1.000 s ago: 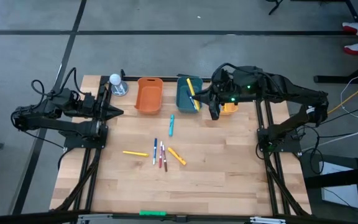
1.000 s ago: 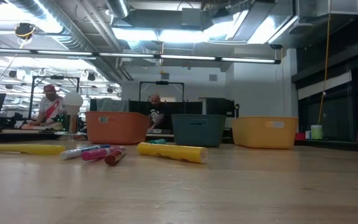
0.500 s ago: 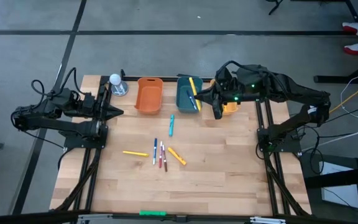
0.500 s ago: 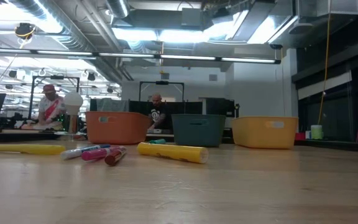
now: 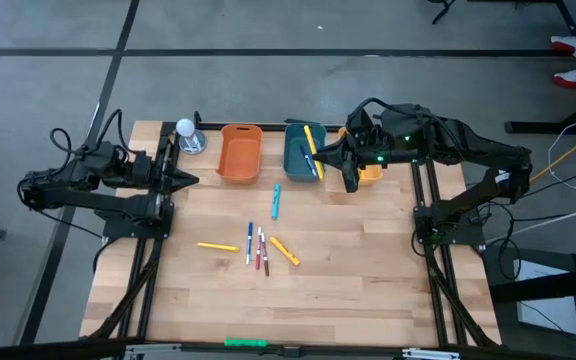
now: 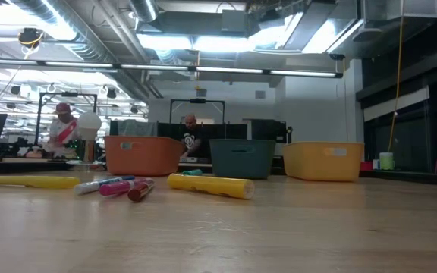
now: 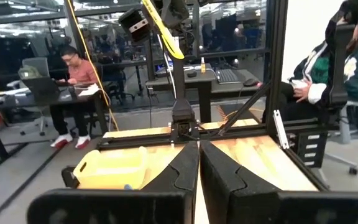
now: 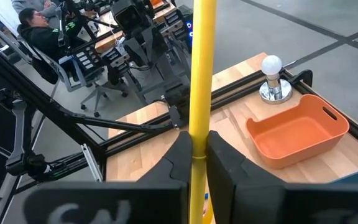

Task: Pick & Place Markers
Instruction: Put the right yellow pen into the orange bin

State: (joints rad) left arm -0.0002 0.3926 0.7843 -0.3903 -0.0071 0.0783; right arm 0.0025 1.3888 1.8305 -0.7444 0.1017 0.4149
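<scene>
Right tool (image 5: 320,153) pinches a yellow marker (image 5: 313,149) over the teal bin (image 5: 298,160) at twelve o'clock on the desk (image 5: 368,290). Left tool (image 7: 199,163), closed empty, waits at nine. Risk: the long marker may catch the rim on release and tip out.

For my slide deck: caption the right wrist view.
Right gripper shut on a yellow marker, with the orange bin on the table beyond.

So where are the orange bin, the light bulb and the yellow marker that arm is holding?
Orange bin (image 5: 239,153): high view, its floor.
Light bulb (image 8: 271,65): right wrist view, the white globe.
Yellow marker (image 8: 202,74): right wrist view, mid-shaft, above the right tool (image 8: 197,148) clamped on it.
</scene>
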